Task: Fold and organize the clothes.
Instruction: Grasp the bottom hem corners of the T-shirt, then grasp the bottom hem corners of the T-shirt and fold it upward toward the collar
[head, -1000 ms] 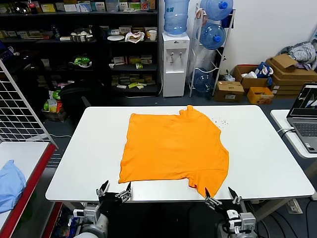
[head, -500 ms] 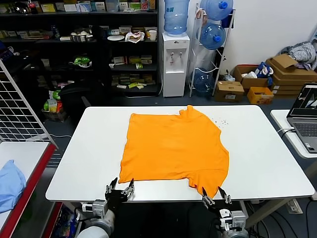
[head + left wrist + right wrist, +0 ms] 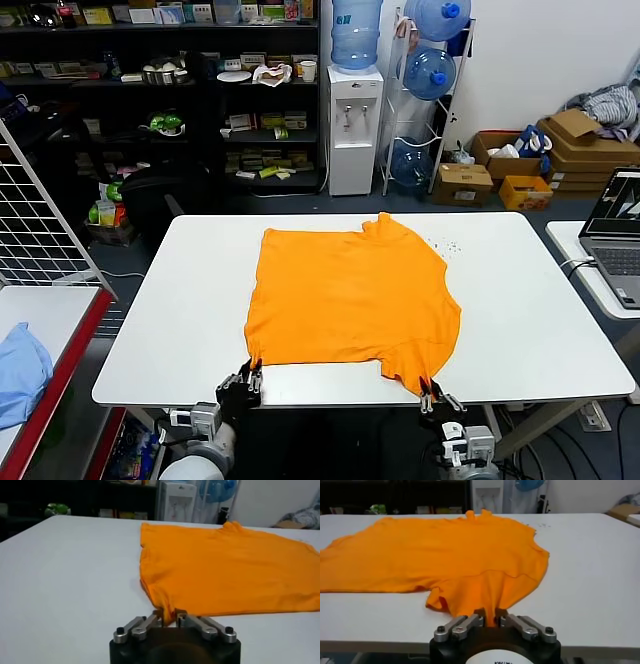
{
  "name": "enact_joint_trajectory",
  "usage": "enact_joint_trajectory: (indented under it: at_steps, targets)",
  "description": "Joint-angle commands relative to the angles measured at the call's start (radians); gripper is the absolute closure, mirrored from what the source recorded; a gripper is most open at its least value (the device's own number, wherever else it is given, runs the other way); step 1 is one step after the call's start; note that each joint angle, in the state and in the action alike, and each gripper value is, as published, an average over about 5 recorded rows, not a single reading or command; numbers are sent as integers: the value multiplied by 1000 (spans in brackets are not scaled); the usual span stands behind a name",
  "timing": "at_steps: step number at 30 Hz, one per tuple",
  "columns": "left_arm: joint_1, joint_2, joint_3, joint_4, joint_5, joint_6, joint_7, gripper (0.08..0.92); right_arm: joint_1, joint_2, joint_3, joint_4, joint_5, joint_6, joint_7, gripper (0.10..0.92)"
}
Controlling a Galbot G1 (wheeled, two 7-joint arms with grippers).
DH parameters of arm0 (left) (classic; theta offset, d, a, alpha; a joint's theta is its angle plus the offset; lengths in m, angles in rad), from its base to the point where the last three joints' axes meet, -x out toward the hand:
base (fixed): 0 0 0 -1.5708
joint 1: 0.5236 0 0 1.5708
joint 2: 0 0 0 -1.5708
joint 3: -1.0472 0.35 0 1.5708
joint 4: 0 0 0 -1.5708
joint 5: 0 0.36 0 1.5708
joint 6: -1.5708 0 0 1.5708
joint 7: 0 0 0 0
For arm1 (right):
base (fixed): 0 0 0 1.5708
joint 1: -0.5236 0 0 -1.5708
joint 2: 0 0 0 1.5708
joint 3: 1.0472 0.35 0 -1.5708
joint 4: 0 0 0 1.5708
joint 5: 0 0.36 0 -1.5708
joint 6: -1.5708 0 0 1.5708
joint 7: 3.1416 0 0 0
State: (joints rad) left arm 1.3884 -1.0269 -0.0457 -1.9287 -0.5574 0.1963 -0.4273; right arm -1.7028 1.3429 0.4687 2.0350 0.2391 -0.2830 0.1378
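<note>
An orange T-shirt point(image 3: 352, 298) lies spread flat on the white bench point(image 3: 180, 320), roughly at its middle, with the collar toward the right and the hem along the left. Its plain side faces up; no lettering shows. The right side of the shirt bulges out toward the near right, where the fabric folds over itself in a small flap.

The left gripper point(image 3: 250, 374) sits at the near edge of the bench, at the shirt's near left corner. In the left wrist view the left gripper point(image 3: 170, 618) has its jaws closed on that corner, a narrow pinch of orange fabric caught between the tips, and the shirt point(image 3: 225, 567) stretches away from it across the bench point(image 3: 70, 575).

The right gripper point(image 3: 430, 392) is at the near edge too, at the shirt's near right corner. In the right wrist view the right gripper point(image 3: 490, 615) has its jaws closed on a tongue of fabric, and the shirt point(image 3: 445, 560) rises slightly from the bench point(image 3: 590, 565) into the pinch, with a curled fold just beside it.

Both grippers are well apart from each other, one at each near corner.

To the left, on a lower red-edged table point(image 3: 40, 330), lies a light blue cloth point(image 3: 20, 375). Behind the bench stand dark shelves point(image 3: 150, 90), a water dispenser point(image 3: 354, 100) and cardboard boxes point(image 3: 560, 150). A laptop point(image 3: 620, 240) sits on a table at the far right.
</note>
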Motion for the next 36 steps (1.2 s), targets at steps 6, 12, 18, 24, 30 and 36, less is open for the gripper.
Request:
enact_joint_trajectory:
  at_steps: [6, 12, 18, 24, 30, 36]
  targets:
    - [114, 61, -29, -132, 0, -4, -13, 904, -131, -68, 22, 116, 62, 43, 32, 903]
    - [230, 135, -57, -255, -28, -2, -30, 904, -277, -124, 49, 219, 76, 78, 52, 903]
    - [281, 169, -66, -312, -61, -3, -39, 904, -293, -133, 47, 281, 85, 95, 74, 903]
    - [124, 173, -51, -245, -112, -12, -34, 904, -89, -155, 35, 220, 134, 49, 112, 903]
    - [-125, 190, 20, -107, -169, -27, -23, 904, 141, -214, 14, 98, 220, 1, 150, 903]
    - [-337, 175, 114, 12, -202, -25, -24, 904, 321, -277, -22, 11, 335, -57, 208, 903]
